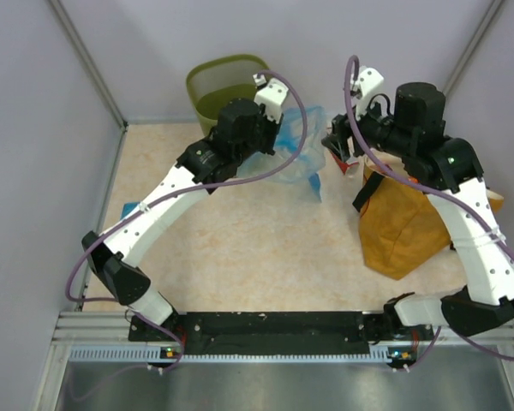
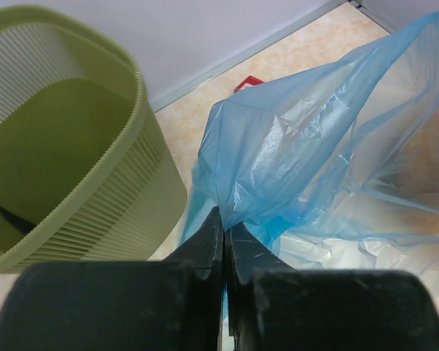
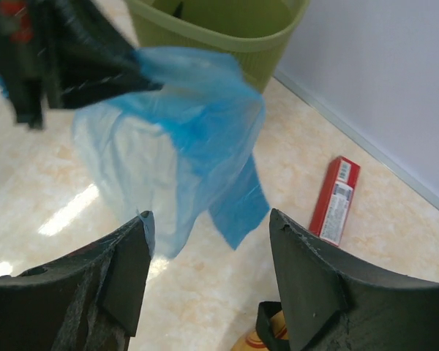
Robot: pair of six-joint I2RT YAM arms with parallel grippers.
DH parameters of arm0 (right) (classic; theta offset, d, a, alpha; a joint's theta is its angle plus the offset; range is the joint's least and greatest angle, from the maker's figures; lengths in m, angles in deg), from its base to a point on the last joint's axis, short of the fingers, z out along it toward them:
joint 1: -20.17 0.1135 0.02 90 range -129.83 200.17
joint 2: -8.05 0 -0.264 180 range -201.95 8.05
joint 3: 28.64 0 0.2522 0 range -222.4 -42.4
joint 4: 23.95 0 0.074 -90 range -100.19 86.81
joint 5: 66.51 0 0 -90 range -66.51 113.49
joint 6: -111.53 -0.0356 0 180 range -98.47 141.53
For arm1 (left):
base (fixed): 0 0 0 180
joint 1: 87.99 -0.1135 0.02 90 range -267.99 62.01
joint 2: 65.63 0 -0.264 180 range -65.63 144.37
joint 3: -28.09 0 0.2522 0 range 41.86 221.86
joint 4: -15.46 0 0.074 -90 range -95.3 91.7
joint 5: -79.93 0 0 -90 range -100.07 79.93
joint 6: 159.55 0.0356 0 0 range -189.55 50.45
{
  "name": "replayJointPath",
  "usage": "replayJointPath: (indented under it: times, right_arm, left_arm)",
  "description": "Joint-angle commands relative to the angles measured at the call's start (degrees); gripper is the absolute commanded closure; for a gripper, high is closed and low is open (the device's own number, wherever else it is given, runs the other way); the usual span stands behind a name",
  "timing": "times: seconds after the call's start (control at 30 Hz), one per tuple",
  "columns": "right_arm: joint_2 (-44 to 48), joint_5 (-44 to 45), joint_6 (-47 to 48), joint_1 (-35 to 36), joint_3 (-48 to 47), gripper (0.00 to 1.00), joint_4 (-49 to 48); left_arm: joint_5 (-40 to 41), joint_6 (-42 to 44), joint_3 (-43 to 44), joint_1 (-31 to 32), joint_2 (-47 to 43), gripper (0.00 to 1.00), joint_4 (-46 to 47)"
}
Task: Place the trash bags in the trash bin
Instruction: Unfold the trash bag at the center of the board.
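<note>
While the left claw (image 2: pixel 224 223) pinches a fold of the trash bag (image 2: pixel 314 139) just beside the trash bin (image 2: pixel 95 183) and the right claw (image 3: pixel 205 263) stands spread, the hanging film may snag on the rim.

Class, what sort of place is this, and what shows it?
Probably a robot lab cell: left arm and right arm bolted to a rail, plain partition walls, staged bin and bag.
</note>
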Motion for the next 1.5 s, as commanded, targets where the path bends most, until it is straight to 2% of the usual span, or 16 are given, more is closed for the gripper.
replayJointPath:
  times: [0.0, 0.1, 0.17, 0.27, 0.33, 0.53, 0.63, 0.73, 0.8, 1.0, 1.07, 1.17, 1.23, 1.33, 1.37, 1.47]
  right_arm:
    - [5.71, -13.13, 4.19, -0.47, 2.88, 0.36, -1.14]
    - [7.99, -21.48, 7.97, 0.23, 4.99, 0.35, -1.32]
    - [9.14, -19.85, 11.3, 4.25, 6.66, 0.35, -1.76]
    - [9.23, -11.95, 17.63, 13.82, 9.47, 0.34, -2.81]
    - [8.36, -8.34, 20.1, 17.35, 10.62, 0.34, -3.95]
    - [4.23, 15.46, 31.52, 32.64, 16.5, 0.33, -10.36]
    - [1.42, 22.86, 34.69, 38.35, 19.14, 0.32, -13.79]
    - [-1.13, 29.01, 35.66, 41.97, 20.11, 0.31, -17.04]
    - [-2.45, 36.38, 39.6, 44.69, 22.82, 0.31, -22.3]
    - [-4.74, 48.08, 48.83, 45.76, 29.86, 0.32, -37.94]
    - [-5.44, 51.17, 53.75, 45.76, 32.76, 0.37, -44.44]
    - [-6.32, 53.55, 57.63, 45.76, 35.05, 0.5, -51.32]
    - [-7.03, 54.08, 57.9, 45.76, 34.79, 0.64, -52.03]
    - [-7.12, 53.64, 57.55, 45.67, 34.88, 0.95, -51.25]
    - [-7.2, 53.29, 56.94, 45.67, 34.97, 1.0, -50.37]
    - [-6.07, 50.49, 51.69, 45.67, 34.97, 1.0, -43.55]
  left_arm:
    - [-2.3, -5.84, 2.94, -2.68, -2.14, 1.0, -1.52]
    - [-4.5, -7.51, 3.9, -3.64, -2.14, 1.0, -3.02]
    - [-7.04, -8.91, 4.78, -4.17, -2.14, 1.0, -4.33]
    - [-13.26, -12.42, 5.14, -5.31, -2.67, 1.0, -5.48]
    - [-17.49, -15.15, 5.22, -6.19, -3.11, 1.0, -6.01]
    - [-29.98, -23.41, 4.7, -9.44, -3.9, 1.0, -6.01]
    - [-32.62, -25.44, 4.78, -10.15, -3.81, 1.0, -5.83]
    - [-33.24, -26.06, 4.52, -10.59, -3.99, 1.0, -5.92]
    - [-33.94, -26.67, 3.91, -10.94, -4.42, 1.0, -5.83]
    - [-35.79, -27.82, 1.36, -11.73, -6.36, 1.0, -4.95]
    - [-36.41, -28.26, 0.48, -11.82, -6.97, 1.0, -4.69]
    - [-37.11, -28.61, -0.66, -12.08, -7.68, 1.0, -4.16]
    - [-37.29, -28.87, -1.1, -12.43, -8.12, 1.0, -3.99]
    - [-37.37, -28.87, -1.89, -12.96, -8.64, 1.0, -3.46]
    - [-37.29, -28.7, -2.16, -12.96, -8.82, 1.0, -3.29]
    - [-35.8, -26.95, -2.25, -13.84, -9.09, 1.0, -3.02]
